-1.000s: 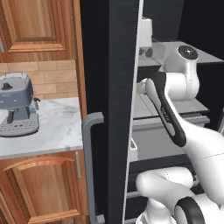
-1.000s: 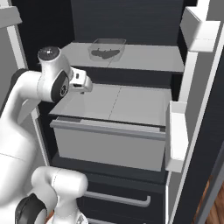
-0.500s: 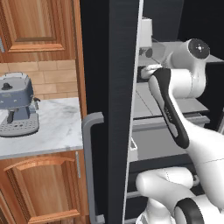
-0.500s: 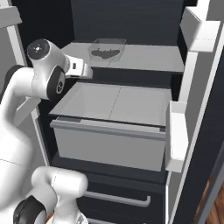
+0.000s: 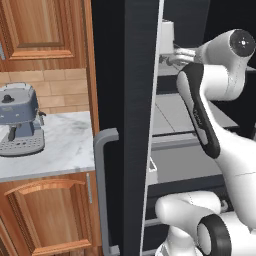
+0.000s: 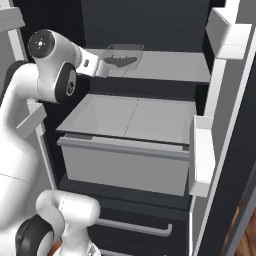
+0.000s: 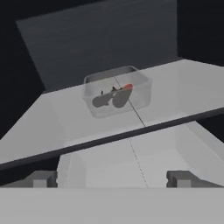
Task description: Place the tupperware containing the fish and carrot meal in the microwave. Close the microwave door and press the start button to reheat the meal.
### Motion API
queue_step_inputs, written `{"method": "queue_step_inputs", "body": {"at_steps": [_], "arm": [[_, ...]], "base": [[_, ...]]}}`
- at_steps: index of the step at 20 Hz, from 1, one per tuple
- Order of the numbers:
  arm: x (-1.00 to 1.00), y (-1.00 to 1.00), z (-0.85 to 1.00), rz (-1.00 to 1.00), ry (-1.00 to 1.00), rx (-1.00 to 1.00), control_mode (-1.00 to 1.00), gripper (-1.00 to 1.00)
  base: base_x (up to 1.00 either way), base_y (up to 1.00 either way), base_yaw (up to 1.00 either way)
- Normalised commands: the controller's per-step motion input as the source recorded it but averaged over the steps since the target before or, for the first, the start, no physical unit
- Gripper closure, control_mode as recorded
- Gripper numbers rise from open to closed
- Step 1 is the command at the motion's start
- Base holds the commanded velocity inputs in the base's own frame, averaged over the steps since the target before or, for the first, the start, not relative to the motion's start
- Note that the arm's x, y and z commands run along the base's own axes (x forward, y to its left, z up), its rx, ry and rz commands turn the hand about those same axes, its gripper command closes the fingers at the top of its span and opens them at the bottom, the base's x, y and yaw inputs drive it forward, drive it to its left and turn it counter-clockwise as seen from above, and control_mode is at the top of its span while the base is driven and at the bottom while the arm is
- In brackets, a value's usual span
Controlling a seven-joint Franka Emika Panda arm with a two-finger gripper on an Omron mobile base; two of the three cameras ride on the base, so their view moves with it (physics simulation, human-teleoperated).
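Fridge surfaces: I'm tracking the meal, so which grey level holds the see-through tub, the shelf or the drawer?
The upper flat grey shelf holds the see-through grey tub; the closed grey drawer sits lower.

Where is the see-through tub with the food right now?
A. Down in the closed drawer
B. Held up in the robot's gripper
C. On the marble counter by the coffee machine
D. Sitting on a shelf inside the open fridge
D: the tupperware rests on the shelf above the drawer, ahead of the open gripper, which holds nothing.
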Motion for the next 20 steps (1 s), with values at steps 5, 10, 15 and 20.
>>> {"method": "queue_step_inputs", "body": {"at_steps": [5, 10, 15, 20], "arm": [[0.22, -0.22, -0.01, 0.00, 0.00, 0.18, -1.00, -1.00], [0.46, -0.18, 0.00, 0.00, 0.06, 0.10, -1.00, -1.00], [0.58, -0.10, 0.00, 0.00, 0.12, 0.01, -1.00, -1.00], [0.52, -0.01, 0.00, 0.00, 0.02, 0.00, -1.00, -1.00]], "base": [[0.00, 0.00, 0.00], [0.00, 0.00, 0.00], [0.00, 0.00, 0.00], [0.00, 0.00, 0.00]]}}
